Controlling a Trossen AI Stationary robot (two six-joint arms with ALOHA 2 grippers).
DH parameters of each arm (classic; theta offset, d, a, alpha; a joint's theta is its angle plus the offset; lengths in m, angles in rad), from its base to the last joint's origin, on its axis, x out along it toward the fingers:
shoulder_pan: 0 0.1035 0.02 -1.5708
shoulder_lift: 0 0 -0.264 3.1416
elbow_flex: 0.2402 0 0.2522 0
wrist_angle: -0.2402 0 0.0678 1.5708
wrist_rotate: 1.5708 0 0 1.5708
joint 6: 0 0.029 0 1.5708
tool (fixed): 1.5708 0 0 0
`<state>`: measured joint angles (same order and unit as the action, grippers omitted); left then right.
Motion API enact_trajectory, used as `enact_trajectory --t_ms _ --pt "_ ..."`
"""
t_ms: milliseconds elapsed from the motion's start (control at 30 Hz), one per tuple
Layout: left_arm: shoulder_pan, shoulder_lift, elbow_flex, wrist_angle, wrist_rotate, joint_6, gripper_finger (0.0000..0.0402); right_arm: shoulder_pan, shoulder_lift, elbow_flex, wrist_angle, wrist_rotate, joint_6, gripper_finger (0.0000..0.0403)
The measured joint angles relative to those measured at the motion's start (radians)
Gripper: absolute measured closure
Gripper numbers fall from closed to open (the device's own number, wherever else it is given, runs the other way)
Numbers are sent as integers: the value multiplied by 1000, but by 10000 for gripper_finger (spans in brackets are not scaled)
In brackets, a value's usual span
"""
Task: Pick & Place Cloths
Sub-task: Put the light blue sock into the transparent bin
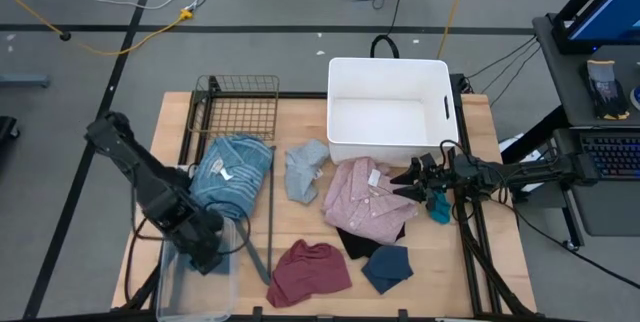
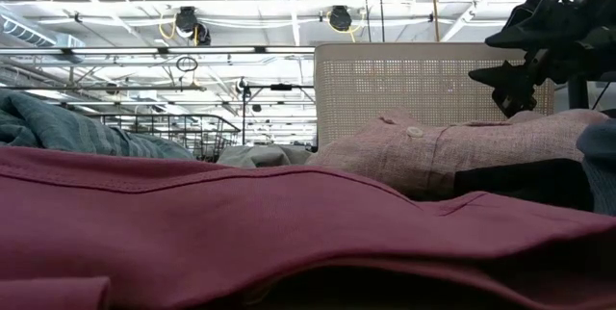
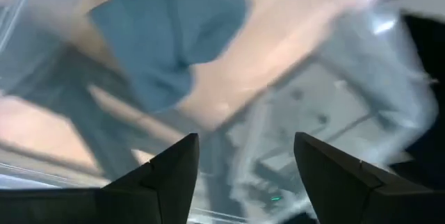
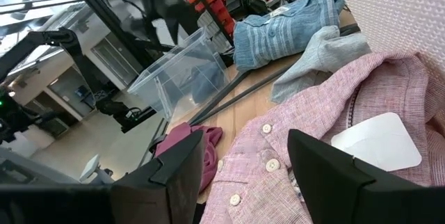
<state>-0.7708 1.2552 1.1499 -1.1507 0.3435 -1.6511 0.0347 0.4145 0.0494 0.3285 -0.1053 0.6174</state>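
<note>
The pink shirt [image 1: 362, 200] lies spread on the table below the white tub, with a black piece [image 1: 358, 243] under its near edge. My right gripper [image 1: 408, 185] hovers open over the shirt's right edge [image 4: 299, 147] and stands clear above it in the low view [image 2: 520, 71]. A teal piece [image 1: 438, 208] lies under that arm. The blue striped top [image 1: 232, 170], grey-blue piece [image 1: 305, 167], maroon piece [image 1: 310, 272] and navy piece [image 1: 388, 267] rest flat on the wood. My left gripper [image 1: 208, 252] is open over the clear bin [image 3: 243, 182].
The white tub [image 1: 345, 72] sits at the table's far edge, the wire basket [image 1: 238, 107] to its left. A clear plastic bin [image 1: 185, 297] stands at the near left corner. Dark frame bars [image 1: 270, 212] cross the table beside the striped top.
</note>
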Motion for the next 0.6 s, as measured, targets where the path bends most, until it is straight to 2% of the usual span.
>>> enact_trajectory --t_ms 200,333,433,600 --pt "10 -36 162 -4 -295 4 160 0 0 0 0 0 0 202" --pt "25 -34 233 14 -479 63 160 0 0 0 3 0 0 202" --pt "43 -35 242 123 -576 178 160 0 0 0 4 0 3 202" --pt "75 -21 242 314 -731 476 160 0 0 0 4 0 26 202"
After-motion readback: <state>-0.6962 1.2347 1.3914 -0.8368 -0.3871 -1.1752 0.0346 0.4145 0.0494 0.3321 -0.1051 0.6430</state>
